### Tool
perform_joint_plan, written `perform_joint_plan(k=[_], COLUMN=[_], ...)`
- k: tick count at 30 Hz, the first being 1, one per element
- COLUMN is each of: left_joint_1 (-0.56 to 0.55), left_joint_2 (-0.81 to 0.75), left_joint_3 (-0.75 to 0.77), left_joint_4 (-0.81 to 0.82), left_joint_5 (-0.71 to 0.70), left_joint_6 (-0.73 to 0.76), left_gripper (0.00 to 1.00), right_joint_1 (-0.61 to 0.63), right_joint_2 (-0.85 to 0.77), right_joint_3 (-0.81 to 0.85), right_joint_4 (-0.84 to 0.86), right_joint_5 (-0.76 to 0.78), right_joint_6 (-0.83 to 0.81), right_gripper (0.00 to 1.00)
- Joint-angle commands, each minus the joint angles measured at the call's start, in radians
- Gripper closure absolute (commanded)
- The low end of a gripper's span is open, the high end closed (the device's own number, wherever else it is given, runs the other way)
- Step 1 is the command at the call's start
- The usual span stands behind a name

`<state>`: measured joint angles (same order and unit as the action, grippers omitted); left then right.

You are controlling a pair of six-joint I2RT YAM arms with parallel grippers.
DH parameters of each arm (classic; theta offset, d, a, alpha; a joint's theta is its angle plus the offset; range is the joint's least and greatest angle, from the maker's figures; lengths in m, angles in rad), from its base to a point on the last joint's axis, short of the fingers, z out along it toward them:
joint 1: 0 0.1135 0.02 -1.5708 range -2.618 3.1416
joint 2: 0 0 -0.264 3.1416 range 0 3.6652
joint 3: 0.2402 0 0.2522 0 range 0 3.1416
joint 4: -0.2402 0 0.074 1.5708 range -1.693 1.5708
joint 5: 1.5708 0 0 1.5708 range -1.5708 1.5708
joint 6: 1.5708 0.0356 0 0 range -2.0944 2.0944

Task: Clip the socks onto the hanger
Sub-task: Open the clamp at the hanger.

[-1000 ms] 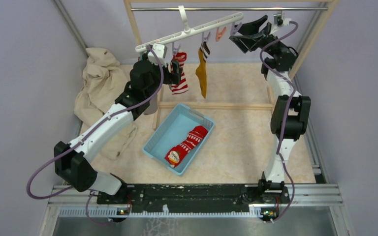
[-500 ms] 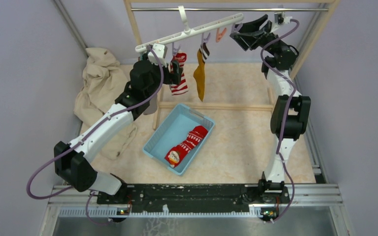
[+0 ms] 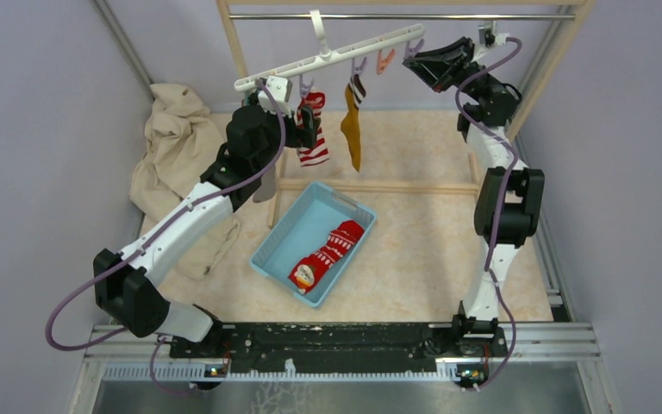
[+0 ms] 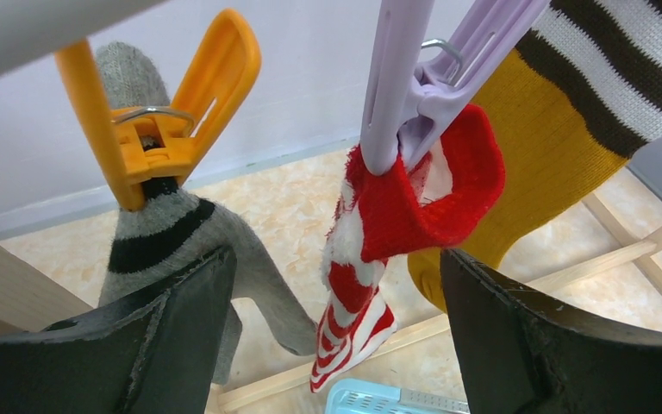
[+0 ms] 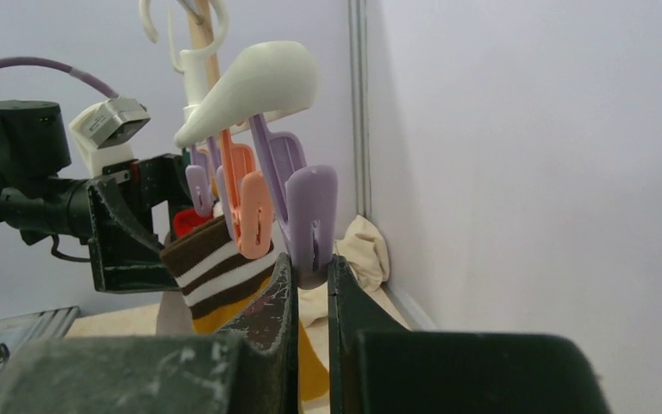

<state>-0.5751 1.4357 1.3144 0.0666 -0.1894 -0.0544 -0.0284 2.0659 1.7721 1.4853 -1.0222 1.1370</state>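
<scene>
Red patterned sock point(image 3: 327, 254) lies diagonal in the blue basket point(image 3: 304, 224), toe toward the bases, well below the spread, empty left gripper point(image 3: 308, 130); mustard sock point(image 3: 352, 121) hangs pegged on the hanger point(image 3: 327, 57), whose end purple peg point(image 5: 312, 220) the right gripper point(image 5: 310, 269) pinches.

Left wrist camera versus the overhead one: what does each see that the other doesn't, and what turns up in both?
Only the left wrist view: the orange peg pinching the grey sock's black-banded cuff, which the arm hides from above. Only the overhead view: the patterned red sock lying in the blue basket, the heap of beige cloth, and the right fingers up at the hanger's end peg. Both: the grey sock, the red-and-white striped sock and the mustard sock hanging in a row.
</scene>
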Motion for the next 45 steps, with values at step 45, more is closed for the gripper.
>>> perform_joint_plan(k=[45], left_joint_1=[-0.076], left_joint_2=[0.007], left_joint_3=[0.098], left_joint_4=[-0.062], left_joint_5=[0.088], left_joint_6=[0.021], left_gripper=[0.02], right_joint_1=[-0.237], right_joint_2=[-0.522], right_joint_3=[-0.58], right_joint_4=[0.01], right_joint_5=[0.082], right_joint_6=[-0.142], right_gripper=[1.0])
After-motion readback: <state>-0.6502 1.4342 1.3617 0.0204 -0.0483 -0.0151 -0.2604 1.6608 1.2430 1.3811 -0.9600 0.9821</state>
